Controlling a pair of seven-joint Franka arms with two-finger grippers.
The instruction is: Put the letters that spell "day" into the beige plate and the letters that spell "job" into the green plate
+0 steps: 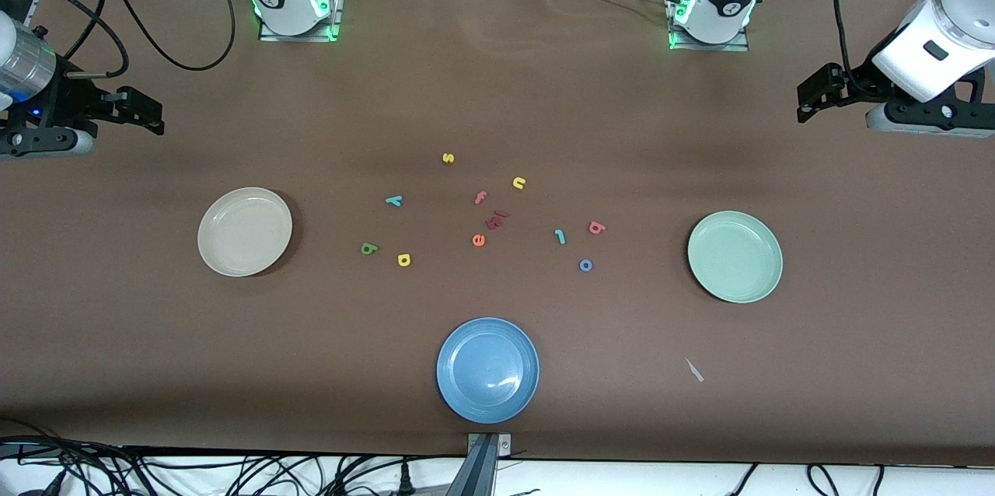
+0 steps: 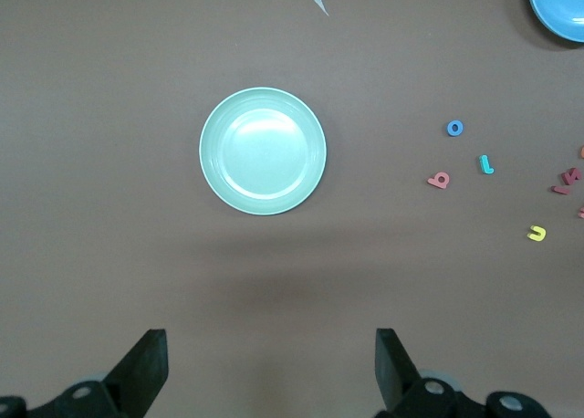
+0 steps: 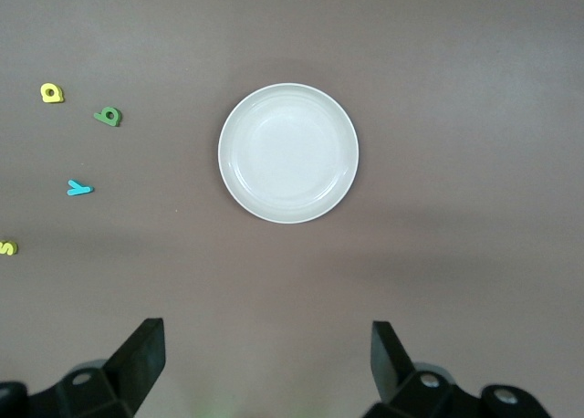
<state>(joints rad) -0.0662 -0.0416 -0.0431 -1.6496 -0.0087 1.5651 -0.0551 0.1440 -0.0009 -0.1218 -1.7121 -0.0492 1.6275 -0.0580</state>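
Nearest the front camera on the brown tabletop (image 1: 155, 372) sits a blue plate (image 1: 487, 369). Farther up, the beige plate (image 1: 245, 232) lies toward the right arm's end and the green plate (image 1: 734, 256) toward the left arm's end, both empty. Between them lie the scattered letters: green d (image 1: 369, 249), yellow a (image 1: 403, 260), teal y (image 1: 394, 200) closer to beige; blue o (image 1: 586, 265), teal l (image 1: 559, 235), salmon b (image 1: 596, 228) closer to green. Farthest, the right end effector (image 1: 144, 111) and left end effector (image 1: 816, 96) hover, fingers spread, holding nothing. No letter is placed; next likely calls for descending onto one letter.
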